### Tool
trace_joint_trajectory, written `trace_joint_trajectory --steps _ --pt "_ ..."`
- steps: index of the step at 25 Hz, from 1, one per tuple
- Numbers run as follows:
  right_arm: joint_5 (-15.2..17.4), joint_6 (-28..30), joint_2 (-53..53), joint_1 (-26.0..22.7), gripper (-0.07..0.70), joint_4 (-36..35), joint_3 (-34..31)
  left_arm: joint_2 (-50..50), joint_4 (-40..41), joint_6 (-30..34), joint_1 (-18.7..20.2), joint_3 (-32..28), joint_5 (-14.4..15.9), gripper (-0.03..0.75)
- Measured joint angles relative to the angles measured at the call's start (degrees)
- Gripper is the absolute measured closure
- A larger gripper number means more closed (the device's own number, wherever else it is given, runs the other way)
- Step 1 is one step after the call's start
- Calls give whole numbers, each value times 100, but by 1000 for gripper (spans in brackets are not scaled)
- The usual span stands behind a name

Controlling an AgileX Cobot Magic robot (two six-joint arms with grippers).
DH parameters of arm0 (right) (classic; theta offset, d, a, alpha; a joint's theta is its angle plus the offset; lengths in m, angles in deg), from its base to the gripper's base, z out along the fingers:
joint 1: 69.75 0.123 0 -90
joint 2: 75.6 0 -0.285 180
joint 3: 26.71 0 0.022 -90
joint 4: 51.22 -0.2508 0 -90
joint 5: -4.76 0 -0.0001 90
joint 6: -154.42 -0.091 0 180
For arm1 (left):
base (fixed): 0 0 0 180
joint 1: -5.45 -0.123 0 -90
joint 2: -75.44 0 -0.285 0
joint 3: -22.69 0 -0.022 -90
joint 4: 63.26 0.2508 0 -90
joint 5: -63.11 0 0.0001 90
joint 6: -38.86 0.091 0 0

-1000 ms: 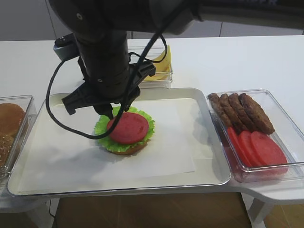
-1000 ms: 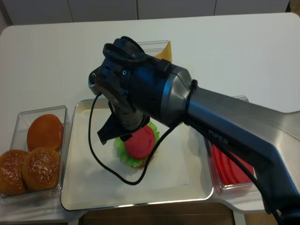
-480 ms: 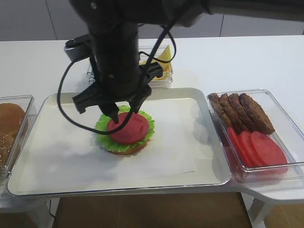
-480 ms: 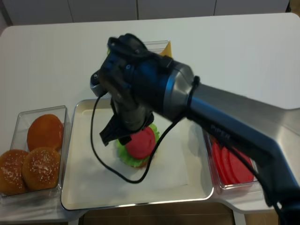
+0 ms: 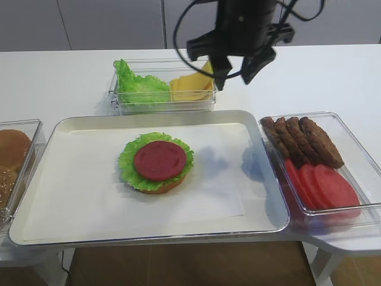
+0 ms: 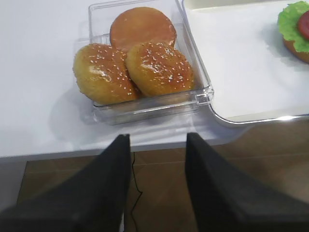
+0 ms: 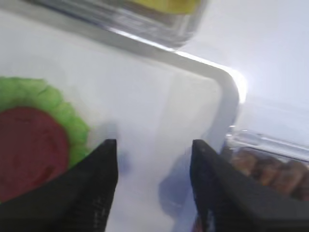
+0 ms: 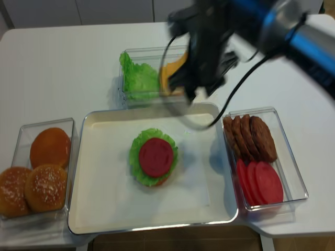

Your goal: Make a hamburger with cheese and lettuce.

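The hamburger sits on the tray: bun half, green leaf, one round red slice on top. The right claw hangs above the tray's far right corner, jaws wide apart, empty. The left claw is spread, empty, near the bun container. Cheese and lettuce fill the far container.

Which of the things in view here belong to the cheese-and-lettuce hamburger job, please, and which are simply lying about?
Part of the job:
- hamburger on the tray, already topped with a red slice
- cheese
- lettuce
- right gripper, fingers open and empty

Lying about:
- patties
- spare red slices
- buns
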Motion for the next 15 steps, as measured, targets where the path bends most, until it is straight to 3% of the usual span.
trace_joint_trajectory --steps 7,15 --pt "25 228 -626 -1212 244 0 -341 0 0 0 0 0 0 428" --pt "29 383 -1560 -2559 244 -201 -1655 0 0 0 0 0 0 427"
